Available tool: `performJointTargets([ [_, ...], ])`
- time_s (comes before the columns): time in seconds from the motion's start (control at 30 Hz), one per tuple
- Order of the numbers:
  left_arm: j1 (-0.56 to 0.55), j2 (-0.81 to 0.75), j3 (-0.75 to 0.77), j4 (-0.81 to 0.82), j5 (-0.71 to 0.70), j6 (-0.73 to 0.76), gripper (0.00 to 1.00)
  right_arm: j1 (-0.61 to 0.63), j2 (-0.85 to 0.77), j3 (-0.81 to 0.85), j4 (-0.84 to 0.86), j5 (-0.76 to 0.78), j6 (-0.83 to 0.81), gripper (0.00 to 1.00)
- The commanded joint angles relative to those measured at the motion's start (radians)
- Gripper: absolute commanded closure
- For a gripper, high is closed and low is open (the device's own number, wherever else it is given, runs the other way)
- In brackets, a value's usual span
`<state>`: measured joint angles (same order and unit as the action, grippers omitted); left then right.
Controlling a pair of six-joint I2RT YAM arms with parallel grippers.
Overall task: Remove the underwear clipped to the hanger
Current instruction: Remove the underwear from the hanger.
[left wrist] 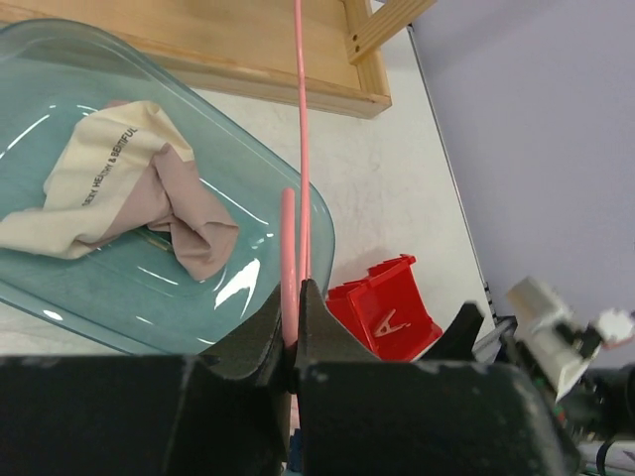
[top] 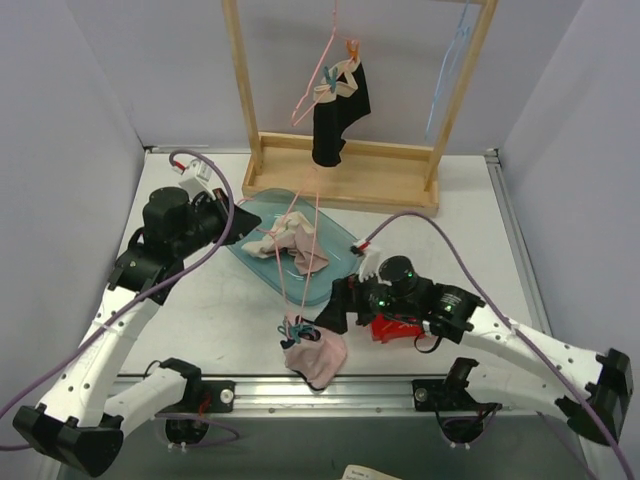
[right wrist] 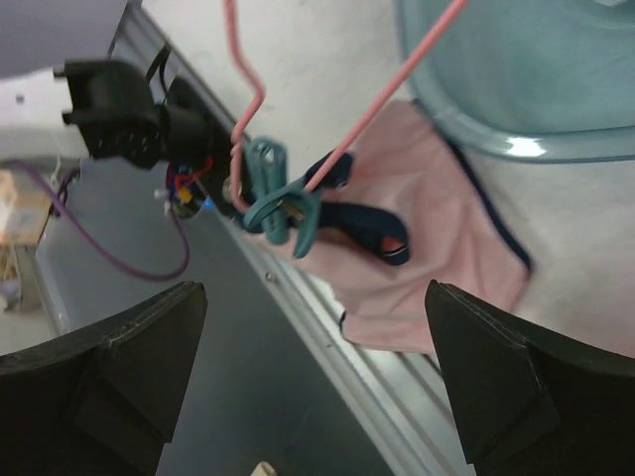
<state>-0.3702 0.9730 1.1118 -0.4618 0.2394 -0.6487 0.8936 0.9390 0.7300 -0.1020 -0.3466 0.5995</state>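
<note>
Left gripper pinches the pink hanger, right gripper gaping

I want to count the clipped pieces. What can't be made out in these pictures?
Top view: the clips on the black underwear are too small to count.
Left wrist view: the underwear in the tray is bunched up, so the number of pieces in the tray is unclear.
Left wrist view: the left gripper, shut on the hanger, hides the hanger's lower part and part of the red bin.
</note>
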Motion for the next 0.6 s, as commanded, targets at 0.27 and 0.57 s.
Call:
performJointTargets([
  [0.27, 0.001, 0.007, 0.051, -0.015, 0.037, 0.050, 0.97, 0.260, 0.193, 0.051, 0.160, 0.198, 0.129, 0.00],
  [0.57, -0.022, 0.001, 0.010, 0.000, 0.054, 0.047, 0.97, 0.240, 0.302, 0.077, 0.162, 0.215, 0.240, 0.00],
])
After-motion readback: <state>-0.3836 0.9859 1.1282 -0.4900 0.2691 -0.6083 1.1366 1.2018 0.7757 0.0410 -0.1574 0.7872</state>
